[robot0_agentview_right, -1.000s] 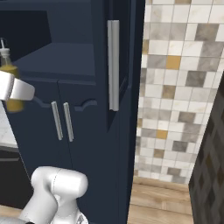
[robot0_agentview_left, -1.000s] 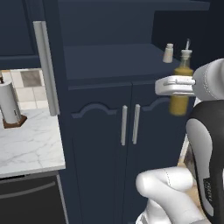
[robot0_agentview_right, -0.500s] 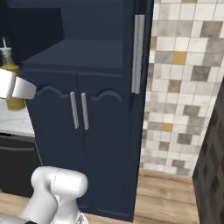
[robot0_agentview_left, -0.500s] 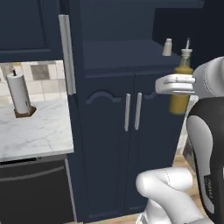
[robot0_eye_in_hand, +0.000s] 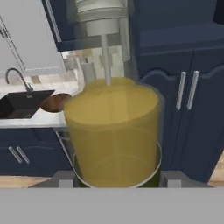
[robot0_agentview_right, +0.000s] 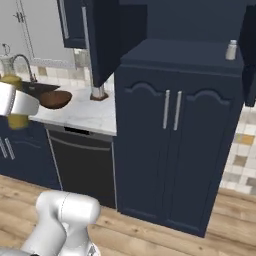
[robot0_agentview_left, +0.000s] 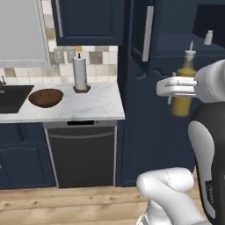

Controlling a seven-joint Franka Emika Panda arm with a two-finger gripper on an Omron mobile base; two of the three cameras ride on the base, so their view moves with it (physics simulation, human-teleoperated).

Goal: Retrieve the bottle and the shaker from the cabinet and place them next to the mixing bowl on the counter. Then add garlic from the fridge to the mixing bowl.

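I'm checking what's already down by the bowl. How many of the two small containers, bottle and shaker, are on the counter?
0. The bottle is held in the gripper, off the counter. The shaker stands in the open cabinet. The mixing bowl sits alone.

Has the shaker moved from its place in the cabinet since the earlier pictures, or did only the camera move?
No. The shaker stands on the same cabinet shelf as before, still at its far right end. The whole picture shifted because the base drove.

The bottle (robot0_agentview_left: 183,91) looks like clear, glossy glass. The counter (robot0_agentview_left: 94,104) is smooth white marble. The mixing bowl (robot0_agentview_left: 45,97) is dark wood.
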